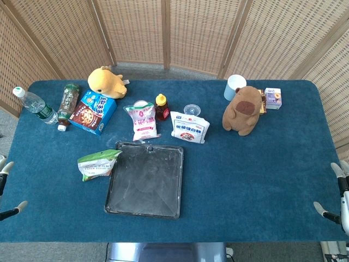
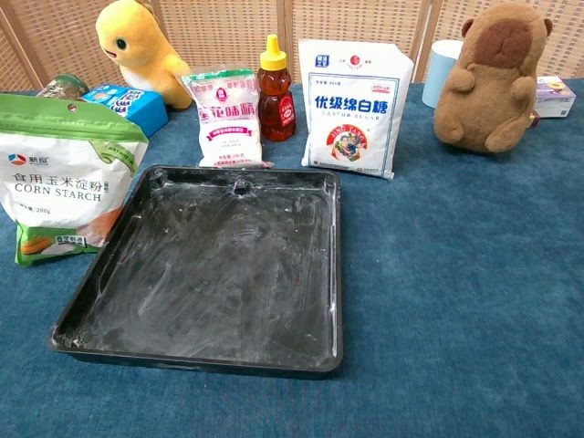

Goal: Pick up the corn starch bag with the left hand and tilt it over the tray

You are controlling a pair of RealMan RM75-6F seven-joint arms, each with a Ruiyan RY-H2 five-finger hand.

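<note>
Black tray (image 2: 196, 351) sits beside the corn starch bag (image 2: 64, 178), well apart from the open, empty left hand (image 1: 6, 188).

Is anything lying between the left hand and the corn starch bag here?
No. In the head view, only bare blue tablecloth separates the left hand at the table's edge from the corn starch bag beside the tray.

A staged robot test area, not a lived-in kitchen.

A table (image 1: 245, 180) draped in blue cloth stands before a woven folding screen (image 1: 163, 33) that closes off the background. On it sit mixed props: plush toys (image 1: 244, 111), packaged groceries such as a white sugar bag (image 2: 351, 96), a honey bottle (image 2: 276, 89), and a black tray (image 2: 210, 265) dusted with white powder.
</note>
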